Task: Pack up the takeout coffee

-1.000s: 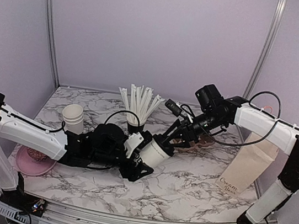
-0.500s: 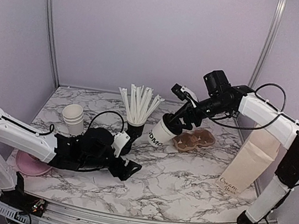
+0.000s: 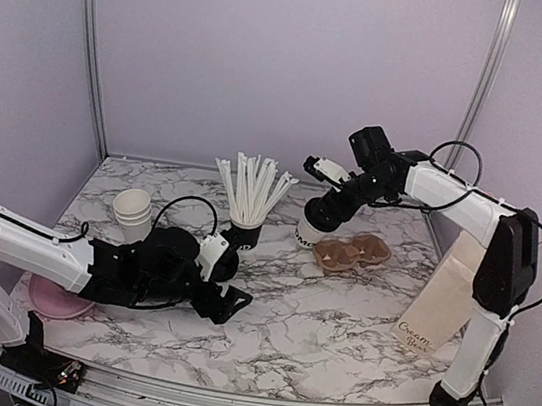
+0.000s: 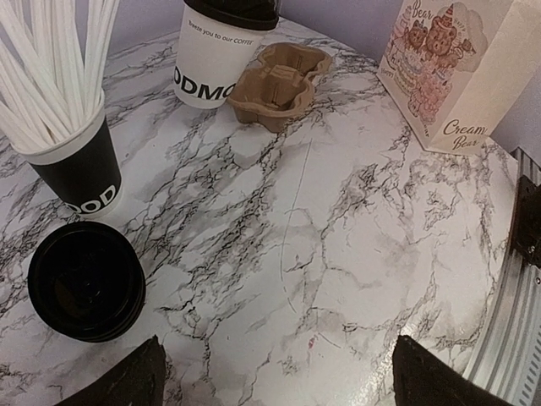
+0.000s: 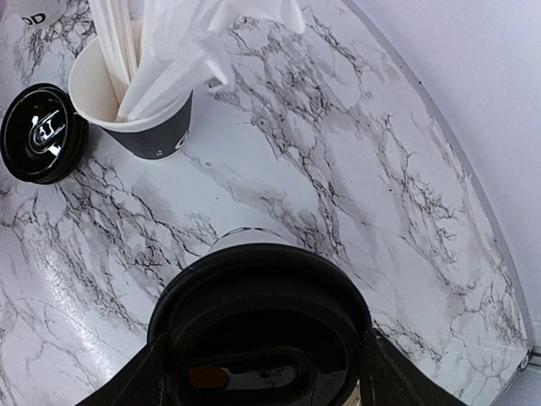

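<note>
Right claw (image 3: 328, 211) clamped on the cup (image 4: 215, 63) by its lidded top, leaving the base free for a slot. Cup hangs tilted under the claw, just beside the carrier (image 3: 350, 252). Left claw (image 3: 224, 304) wide apart, empty, low over the tabletop (image 3: 335, 323), well apart from the right claw.

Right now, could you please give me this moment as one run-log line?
left gripper: open, empty | right gripper: shut on lidded cup | placement: beside carrier, not in it

Overhead rear view; close wrist views share straw cup (image 4: 76, 169).
</note>
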Robot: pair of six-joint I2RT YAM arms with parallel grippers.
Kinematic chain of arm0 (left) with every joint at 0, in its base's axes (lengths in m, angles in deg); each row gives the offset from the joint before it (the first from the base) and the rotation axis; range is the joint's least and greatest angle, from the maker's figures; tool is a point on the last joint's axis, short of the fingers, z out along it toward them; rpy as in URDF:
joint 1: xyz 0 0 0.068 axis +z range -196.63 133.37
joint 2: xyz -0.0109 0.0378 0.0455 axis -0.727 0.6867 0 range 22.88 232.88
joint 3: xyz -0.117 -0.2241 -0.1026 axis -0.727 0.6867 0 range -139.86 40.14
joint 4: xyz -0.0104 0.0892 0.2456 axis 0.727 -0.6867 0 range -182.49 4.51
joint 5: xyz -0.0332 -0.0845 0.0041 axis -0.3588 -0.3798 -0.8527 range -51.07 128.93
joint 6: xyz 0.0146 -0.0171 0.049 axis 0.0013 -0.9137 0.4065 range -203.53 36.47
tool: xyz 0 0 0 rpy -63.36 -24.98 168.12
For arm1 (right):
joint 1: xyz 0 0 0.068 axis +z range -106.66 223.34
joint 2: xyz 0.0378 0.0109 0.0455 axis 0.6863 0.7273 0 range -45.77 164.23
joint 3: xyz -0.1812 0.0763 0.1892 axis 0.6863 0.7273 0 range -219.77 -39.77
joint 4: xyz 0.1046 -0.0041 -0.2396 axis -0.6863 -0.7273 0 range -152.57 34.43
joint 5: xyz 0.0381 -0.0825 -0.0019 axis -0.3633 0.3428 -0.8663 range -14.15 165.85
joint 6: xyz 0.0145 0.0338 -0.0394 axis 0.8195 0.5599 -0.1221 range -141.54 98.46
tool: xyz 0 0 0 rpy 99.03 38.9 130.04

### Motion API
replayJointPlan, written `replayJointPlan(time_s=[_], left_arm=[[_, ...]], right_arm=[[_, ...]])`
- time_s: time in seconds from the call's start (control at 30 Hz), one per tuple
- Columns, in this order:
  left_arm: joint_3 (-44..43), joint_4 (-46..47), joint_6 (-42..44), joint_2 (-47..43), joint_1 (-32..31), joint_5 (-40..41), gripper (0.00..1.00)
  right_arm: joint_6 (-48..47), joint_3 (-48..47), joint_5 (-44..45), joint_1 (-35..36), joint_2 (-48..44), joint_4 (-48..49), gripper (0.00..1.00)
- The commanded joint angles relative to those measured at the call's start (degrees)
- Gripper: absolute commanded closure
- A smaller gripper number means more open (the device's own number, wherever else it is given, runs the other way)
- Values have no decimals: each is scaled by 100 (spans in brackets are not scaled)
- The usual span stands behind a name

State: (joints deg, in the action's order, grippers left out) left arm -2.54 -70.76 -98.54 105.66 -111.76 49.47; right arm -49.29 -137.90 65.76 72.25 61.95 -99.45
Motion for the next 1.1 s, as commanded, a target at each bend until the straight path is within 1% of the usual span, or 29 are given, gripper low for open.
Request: replayJointPlan(time_s=[0.0, 0.2, 0.43, 0.6, 0.77, 0.93, 1.07], left_arm=[[-56, -105, -72, -43, -18, -51, 6], [-75, -127, -114, -95, -18, -72, 6], [-120, -191, -132, -186, -18, 126, 6], [-144, -340, -179, -199, -18, 237, 6], [-140, -382, -261, -203, -16, 204, 6], [-127, -423, -283, -288, -18, 234, 7], [-151, -476, -287, -413, -18, 357, 7]], right_arm=[[-16, -478, 532, -43, 176, 249, 30], [20, -922, 774, -53, 679, 90, 30], [110, -1536, 844, -94, 1187, -433, 29], [157, -1867, 831, -104, 1456, -774, 27], [216, -2075, 714, -113, 1722, -1012, 21], [321, -2192, 560, -160, 1734, -1028, 7], [374, -2278, 507, -182, 1582, -956, 3]])
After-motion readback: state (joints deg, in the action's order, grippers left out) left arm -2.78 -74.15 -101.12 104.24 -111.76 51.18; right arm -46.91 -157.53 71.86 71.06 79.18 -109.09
